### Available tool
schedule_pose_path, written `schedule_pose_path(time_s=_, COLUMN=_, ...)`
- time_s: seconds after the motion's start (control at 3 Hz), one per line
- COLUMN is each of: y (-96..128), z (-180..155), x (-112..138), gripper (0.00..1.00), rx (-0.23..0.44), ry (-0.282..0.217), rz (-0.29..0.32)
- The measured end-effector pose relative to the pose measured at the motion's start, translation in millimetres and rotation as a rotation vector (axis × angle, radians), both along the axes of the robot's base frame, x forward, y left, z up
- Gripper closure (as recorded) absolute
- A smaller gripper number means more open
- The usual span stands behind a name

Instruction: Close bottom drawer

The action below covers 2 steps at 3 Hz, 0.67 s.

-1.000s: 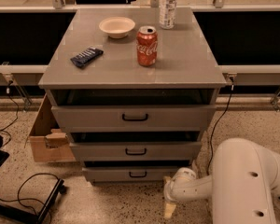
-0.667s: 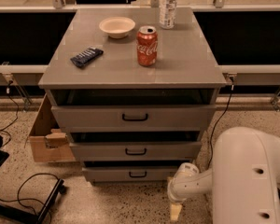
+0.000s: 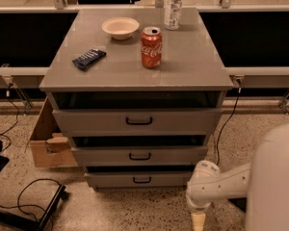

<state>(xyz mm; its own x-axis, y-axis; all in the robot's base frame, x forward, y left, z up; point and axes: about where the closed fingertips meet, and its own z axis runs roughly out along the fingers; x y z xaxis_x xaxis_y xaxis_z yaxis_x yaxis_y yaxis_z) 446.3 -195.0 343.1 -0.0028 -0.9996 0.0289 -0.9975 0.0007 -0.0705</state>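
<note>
The bottom drawer (image 3: 111, 180) is the lowest of three grey drawers in a grey cabinet (image 3: 135, 78). Its flat front carries a small black loop handle (image 3: 142, 180). It stands out a little from the cabinet, with a dark gap above its front. The two upper drawers (image 3: 135, 121) (image 3: 139, 156) also stand out a little. My gripper (image 3: 198, 220) hangs at the bottom edge of the view on a white arm (image 3: 221, 184). It points down at the floor, to the right of the bottom drawer's front corner and apart from it.
On the cabinet top stand a red cola can (image 3: 151, 47), a white bowl (image 3: 120, 27), a clear bottle (image 3: 173, 1) and a dark snack bar (image 3: 89, 58). A cardboard box (image 3: 45, 146) sits left of the cabinet. Cables (image 3: 24, 196) lie on the floor at the left.
My gripper and arm have moved up and to the right, away from the front of the bottom drawer. The drawers have not moved.
</note>
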Motion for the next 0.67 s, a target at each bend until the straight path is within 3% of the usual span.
schedule_pose_path(time_s=0.33, y=-11.1, z=58.9, x=-39.2, gripper=0.0, rx=-0.01, ry=-0.073, rz=-0.017)
schedule_pose_path(time_s=0.67, y=-16.4, z=98.0, x=-74.6, gripper=0.0, rx=-0.038, ry=-0.179, rz=0.007)
